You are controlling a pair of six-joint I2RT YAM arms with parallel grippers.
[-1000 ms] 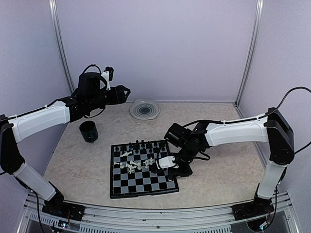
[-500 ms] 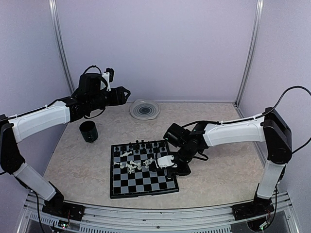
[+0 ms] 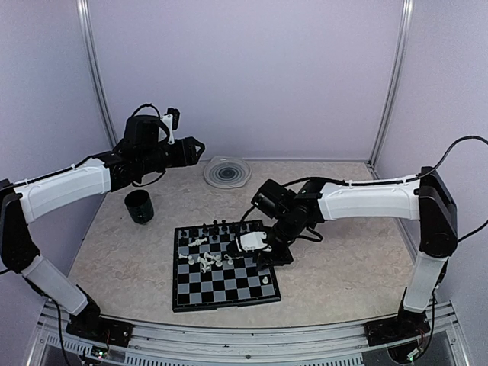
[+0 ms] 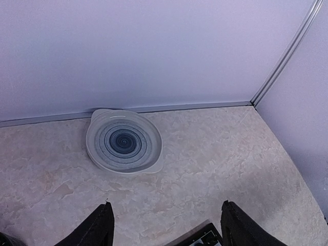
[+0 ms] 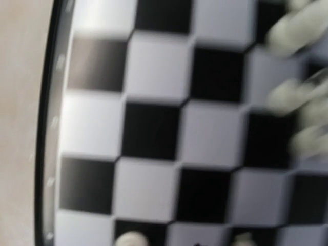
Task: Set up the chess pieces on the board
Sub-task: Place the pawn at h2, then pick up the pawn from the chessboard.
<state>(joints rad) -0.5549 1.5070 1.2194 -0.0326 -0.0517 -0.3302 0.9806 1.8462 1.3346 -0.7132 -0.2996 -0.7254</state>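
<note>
Board: the board [image 3: 225,263] lies flat on the desk [image 3: 343,267], towards its near edge and between the two arms. The right wrist view shows its squares [image 5: 154,138] close up and blurred.
Chess pieces: the chess pieces [image 3: 207,255] are all on the board. The black ones line its far edge, the white ones are bunched and partly toppled near the middle, and a single white piece [image 3: 264,280] stands at the near right corner.
Right claw: the right claw [image 3: 248,244] hangs low over the board's right half, just beside the white bunch. Its arm crosses the board's far right corner and hides squares there. The claw is partly open, but whether it holds anything cannot be told.
Left claw: the left claw [image 3: 194,147] is held high and well away from the board. Its fingers [image 4: 95,230] are spread wide and hold nothing.
Surroundings: a black cup [image 3: 139,206] stands left of the board, and a clear ridged plate [image 3: 226,171] sits by the back wall.
Change: a second ago the right claw sat at the board's right edge. It has since moved inward and towards the far side. The left arm has stayed put.
</note>
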